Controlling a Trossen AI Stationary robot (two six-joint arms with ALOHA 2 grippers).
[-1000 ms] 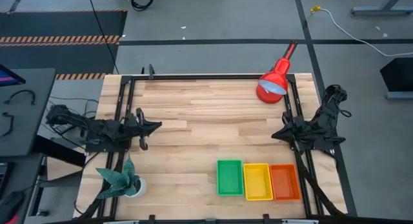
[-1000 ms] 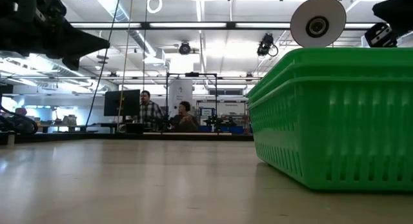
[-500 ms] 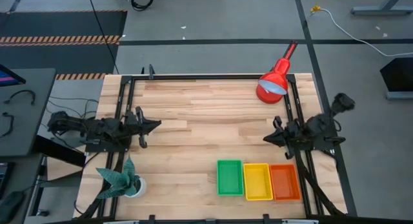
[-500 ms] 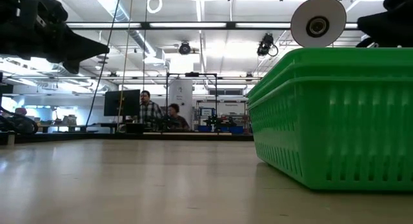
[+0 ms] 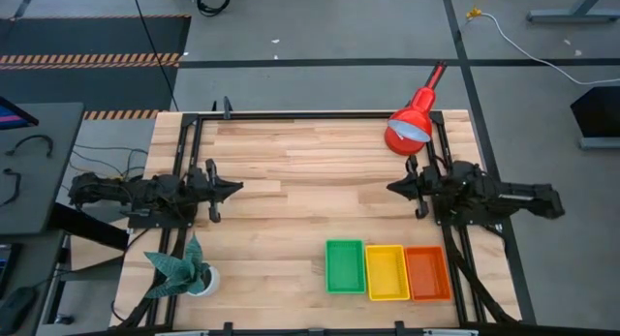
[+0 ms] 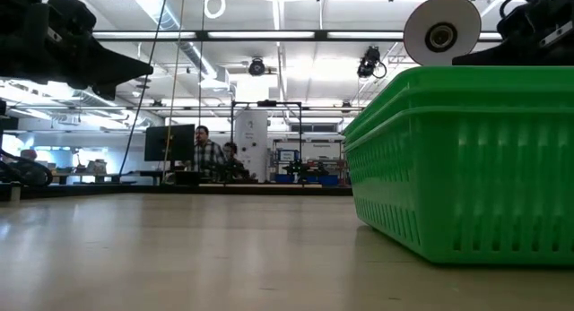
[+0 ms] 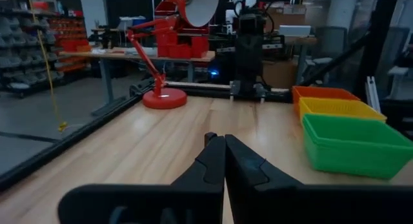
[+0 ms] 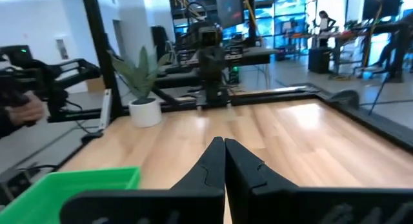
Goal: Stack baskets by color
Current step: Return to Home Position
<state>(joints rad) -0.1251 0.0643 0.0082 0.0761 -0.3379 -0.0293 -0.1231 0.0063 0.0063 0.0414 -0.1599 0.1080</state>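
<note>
A green basket (image 5: 345, 266), a yellow basket (image 5: 387, 272) and an orange basket (image 5: 427, 273) stand side by side on their bottoms near the table's front edge, right of the middle. In the low view the green basket (image 6: 462, 159) shows two rims, one above the other. My left gripper (image 5: 237, 189) hovers shut at the table's left side, pointing level toward the right, far from the baskets. At the right side my right gripper (image 5: 390, 188) hovers shut, pointing level toward the left, beyond the baskets. Both wrist views show the shut fingers, left (image 7: 224, 143) and right (image 8: 224, 146), with nothing between them.
A red desk lamp (image 5: 412, 123) stands at the far right corner, its shade over the table. A potted plant (image 5: 184, 268) sits at the near left corner. A black frame (image 5: 310, 114) runs along the table's edges. People sit at desks in the room behind.
My right arm has swung round from a folded pose and sunk a little. Its gripper, which pointed slantwise, now points straight toward the table's left and has gone a little toward the left and far edges. The baskets have kept still.
</note>
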